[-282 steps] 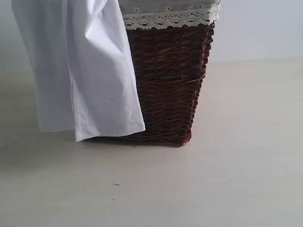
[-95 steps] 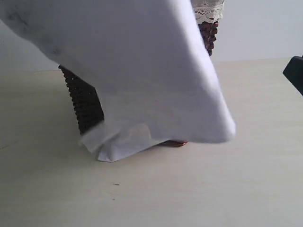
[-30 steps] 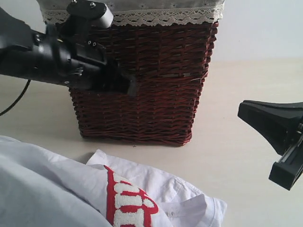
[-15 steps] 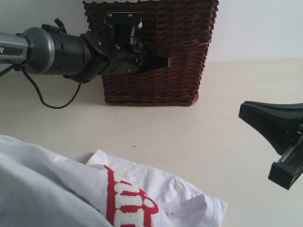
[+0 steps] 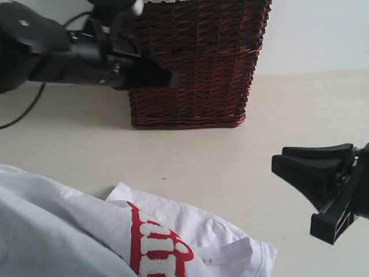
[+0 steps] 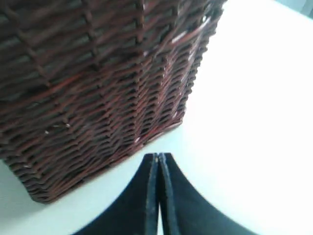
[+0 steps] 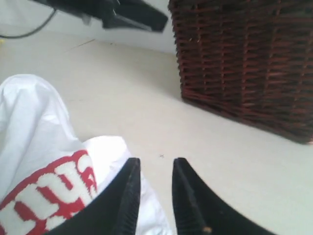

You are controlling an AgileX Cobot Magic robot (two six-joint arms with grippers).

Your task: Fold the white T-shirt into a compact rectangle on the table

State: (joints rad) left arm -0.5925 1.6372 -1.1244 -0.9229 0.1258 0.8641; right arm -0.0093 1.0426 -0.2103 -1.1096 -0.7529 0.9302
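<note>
The white T-shirt (image 5: 75,231) lies crumpled on the table (image 5: 230,167) at the near left, its red-outlined lettering (image 5: 155,248) facing up. In the right wrist view the T-shirt (image 7: 39,147) sits just beside my right gripper (image 7: 156,160), which is open with nothing between its fingers. In the exterior view the right gripper (image 5: 288,167) hovers at the right, above the table. My left gripper (image 6: 158,155) is shut and empty, close to the basket's side; in the exterior view the left gripper (image 5: 170,78) is up at the left against the wicker.
A dark red wicker basket (image 5: 202,63) stands at the back of the table, seen close in the left wrist view as the basket (image 6: 98,78) and in the right wrist view as the basket (image 7: 244,58). Bare tabletop (image 5: 230,144) lies between basket and shirt.
The shirt came out of the basket and now lies on the table. Over the last second the basket shifted back, the left arm moved against it, and the right gripper moved leftward and lower.
</note>
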